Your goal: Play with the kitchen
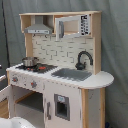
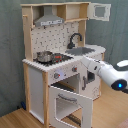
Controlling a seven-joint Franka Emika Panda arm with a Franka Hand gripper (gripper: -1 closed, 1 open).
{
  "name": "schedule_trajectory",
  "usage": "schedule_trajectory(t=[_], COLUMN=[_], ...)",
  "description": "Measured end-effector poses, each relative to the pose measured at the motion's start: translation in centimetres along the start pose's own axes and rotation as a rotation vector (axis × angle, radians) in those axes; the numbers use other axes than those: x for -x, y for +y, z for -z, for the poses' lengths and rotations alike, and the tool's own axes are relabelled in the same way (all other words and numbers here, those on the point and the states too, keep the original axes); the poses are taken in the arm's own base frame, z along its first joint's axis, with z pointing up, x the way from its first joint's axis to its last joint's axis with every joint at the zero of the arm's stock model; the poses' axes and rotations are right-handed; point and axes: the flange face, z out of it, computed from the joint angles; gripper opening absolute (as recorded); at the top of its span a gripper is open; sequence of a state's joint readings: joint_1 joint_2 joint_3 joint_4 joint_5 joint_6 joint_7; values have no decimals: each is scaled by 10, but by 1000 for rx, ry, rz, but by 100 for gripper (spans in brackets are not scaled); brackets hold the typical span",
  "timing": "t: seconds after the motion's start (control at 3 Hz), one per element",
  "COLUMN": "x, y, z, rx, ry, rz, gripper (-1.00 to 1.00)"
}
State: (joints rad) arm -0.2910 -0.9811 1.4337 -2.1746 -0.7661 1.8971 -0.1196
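White-and-wood kitchen (image 2: pixel 52 75) stands directly ahead of the gripper (image 2: pixel 86 64), its knob panel beside the jaws, oven door (image 2: pixel 70 102) hanging open below; jaw state unclear

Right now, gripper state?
Gripper: cannot tell; it is at the kitchen front, beside the open oven door.

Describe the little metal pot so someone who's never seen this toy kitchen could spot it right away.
Find the toy kitchen and look at its countertop. Under the grey range hood lies the black stove; the pot sits on it. It is the only shiny silver thing there, while the black faucet stands by the sink.
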Motion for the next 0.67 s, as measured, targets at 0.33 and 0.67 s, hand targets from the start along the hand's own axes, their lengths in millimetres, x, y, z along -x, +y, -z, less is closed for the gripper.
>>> schedule_trajectory(t=[0.33,0.67], x=[-3,-8], y=[-2,-6], z=[16,35], rx=[157,310], ry=[-29,-41], rz=[51,97], gripper=[100,100])
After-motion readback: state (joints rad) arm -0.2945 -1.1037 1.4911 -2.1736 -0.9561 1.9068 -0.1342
